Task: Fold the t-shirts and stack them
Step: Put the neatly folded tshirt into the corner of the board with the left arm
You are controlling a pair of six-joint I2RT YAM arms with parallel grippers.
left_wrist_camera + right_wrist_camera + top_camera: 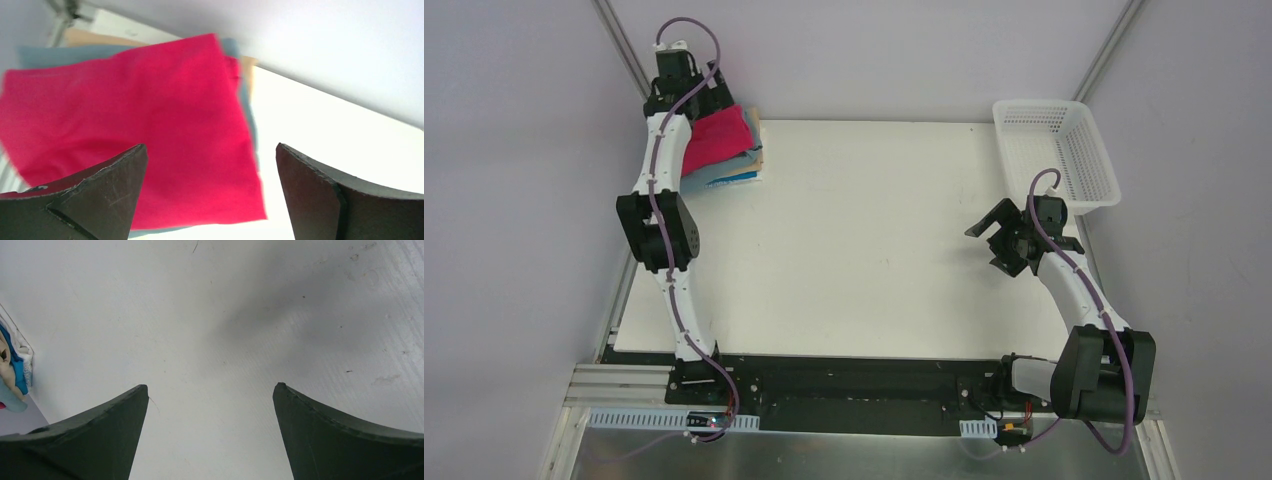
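Note:
A stack of folded t-shirts sits at the table's back left corner. The crimson-pink one [719,140] [150,120] lies on top, over a teal-grey one [50,55], a tan one [85,36] and a blue one [736,179]. My left gripper [709,100] [210,147] hangs open well above the pink shirt's near right corner, with nothing between its fingers. My right gripper [990,245] [210,386] stands open over bare table on the right side, far from the stack. A sliver of the stack's edge [12,370] shows at the left of the right wrist view.
A white plastic mesh basket [1064,150] stands at the back right corner, just behind the right gripper. The white table [874,240] stretches between the two arms. Grey walls and metal frame posts close in the back and sides.

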